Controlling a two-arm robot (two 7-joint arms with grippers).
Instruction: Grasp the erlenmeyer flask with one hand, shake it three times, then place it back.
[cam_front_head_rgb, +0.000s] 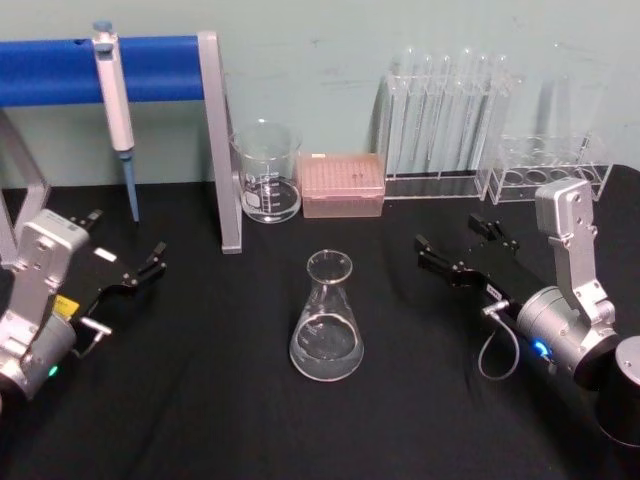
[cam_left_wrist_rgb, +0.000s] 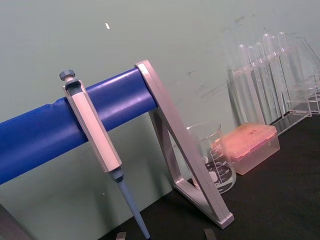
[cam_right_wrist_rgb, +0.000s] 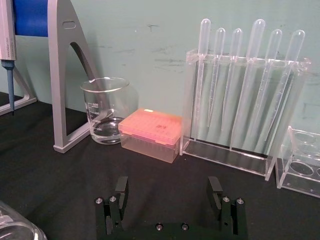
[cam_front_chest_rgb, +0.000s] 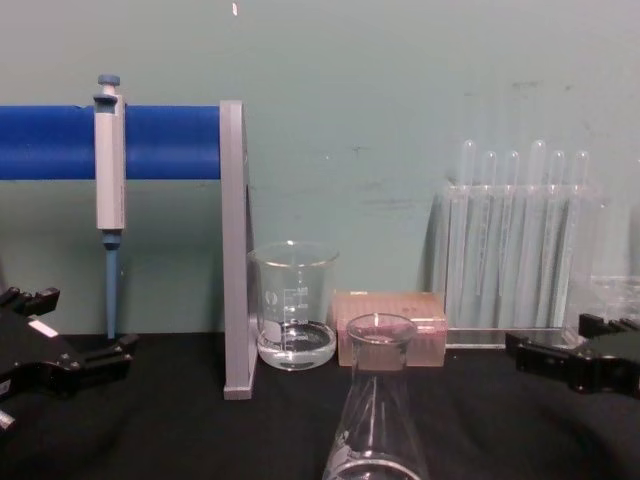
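The erlenmeyer flask (cam_front_head_rgb: 326, 320) stands upright on the black table (cam_front_head_rgb: 200, 400), mid-table, with a little clear liquid in its wide base; it also rises in the chest view (cam_front_chest_rgb: 378, 400) and shows as a glass edge in the right wrist view (cam_right_wrist_rgb: 14, 227). My right gripper (cam_front_head_rgb: 457, 238) rests to the flask's right, open and empty, its two fingers (cam_right_wrist_rgb: 121, 189) spread wide and pointing toward the back wall. My left gripper (cam_front_head_rgb: 124, 242) sits at the left of the table, open, well apart from the flask. Both appear low in the chest view, left gripper (cam_front_chest_rgb: 75, 335) and right gripper (cam_front_chest_rgb: 560, 338).
Behind the flask stand a glass beaker (cam_front_head_rgb: 266, 172), a pink tip box (cam_front_head_rgb: 341, 184) and a rack of test tubes (cam_front_head_rgb: 440, 120). An empty clear rack (cam_front_head_rgb: 545, 170) is at the back right. A pipette (cam_front_head_rgb: 115, 110) hangs on a blue-barred stand (cam_front_head_rgb: 218, 140) at the back left.
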